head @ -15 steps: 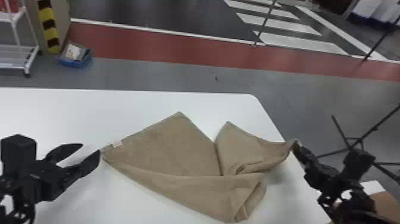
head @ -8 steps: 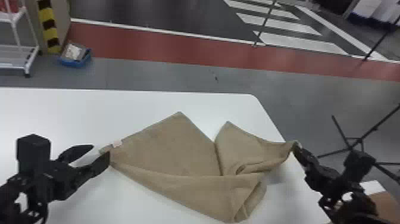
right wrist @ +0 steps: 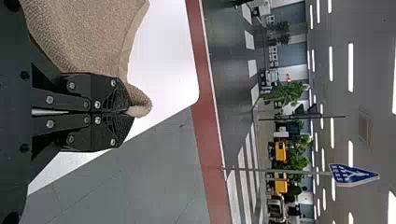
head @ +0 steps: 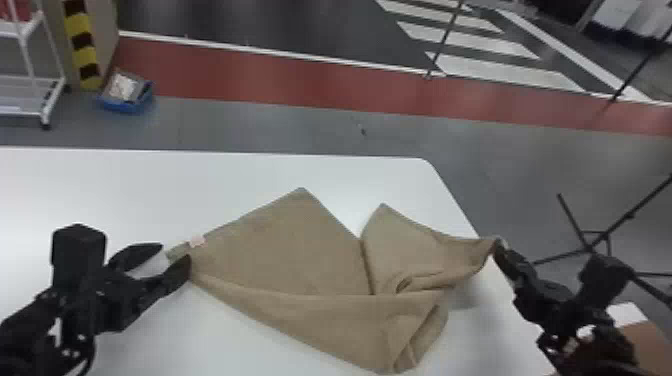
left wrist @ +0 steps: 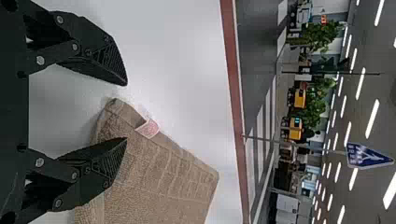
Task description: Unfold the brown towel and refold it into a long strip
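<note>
The brown towel (head: 280, 250) lies partly folded on the white table, its lower edge turned over and its right part bunched. At its left corner, by the pale tag (head: 197, 241), my left gripper (head: 176, 253) stands open. In the left wrist view the towel's corner (left wrist: 116, 109) lies between the fingers of my left gripper (left wrist: 126, 112), one finger over the cloth. Past the table's right edge, my right gripper (head: 499, 246) holds the towel's right corner, raised a little. The right wrist view has my right gripper (right wrist: 130, 111) shut on that corner (right wrist: 140, 102).
The white table (head: 150, 190) has its right edge beneath the raised cloth. Beyond it a black tripod stand (head: 590, 245) is on the floor at the right, with a brown box (head: 650, 345) near the bottom right. A white cart (head: 30, 75) and a blue bin (head: 125, 102) stand far left.
My left gripper has moved right and slightly away from the robot, to the towel's left corner, with its fingers still apart. The right gripper has kept its place and its hold.
</note>
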{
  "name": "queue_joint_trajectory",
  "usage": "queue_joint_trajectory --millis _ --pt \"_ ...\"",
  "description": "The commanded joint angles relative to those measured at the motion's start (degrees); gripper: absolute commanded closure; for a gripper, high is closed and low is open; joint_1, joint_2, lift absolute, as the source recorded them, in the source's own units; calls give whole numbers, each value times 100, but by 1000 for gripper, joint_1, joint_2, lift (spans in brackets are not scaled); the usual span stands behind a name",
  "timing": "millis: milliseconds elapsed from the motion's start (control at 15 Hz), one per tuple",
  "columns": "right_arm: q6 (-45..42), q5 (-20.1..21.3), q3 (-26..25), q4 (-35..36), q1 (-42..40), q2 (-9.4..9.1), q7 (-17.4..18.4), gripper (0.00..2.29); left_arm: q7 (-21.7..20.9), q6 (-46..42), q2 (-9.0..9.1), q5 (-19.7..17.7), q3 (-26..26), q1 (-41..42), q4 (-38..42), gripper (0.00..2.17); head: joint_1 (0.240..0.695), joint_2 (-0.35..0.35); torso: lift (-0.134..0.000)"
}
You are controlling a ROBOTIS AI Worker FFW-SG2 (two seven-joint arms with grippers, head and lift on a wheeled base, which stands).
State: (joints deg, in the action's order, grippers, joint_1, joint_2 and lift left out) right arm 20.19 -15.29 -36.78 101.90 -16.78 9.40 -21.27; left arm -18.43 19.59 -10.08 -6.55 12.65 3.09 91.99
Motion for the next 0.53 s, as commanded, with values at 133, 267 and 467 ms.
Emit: queue_joint_trajectory --millis 133,267,467 --pt "-19 0 4 -21 0 0 0 1504 -55 -29 6 22 19 -19 -32 768 695 -350 -123" --pt "-19 0 4 -21 0 0 0 1504 -55 -29 -2 22 19 -2 3 1183 695 -350 -123" --pt "-19 -18 4 -30 0 -9 0 1504 -91 6 -46 22 -17 174 328 1922 695 -350 -123"
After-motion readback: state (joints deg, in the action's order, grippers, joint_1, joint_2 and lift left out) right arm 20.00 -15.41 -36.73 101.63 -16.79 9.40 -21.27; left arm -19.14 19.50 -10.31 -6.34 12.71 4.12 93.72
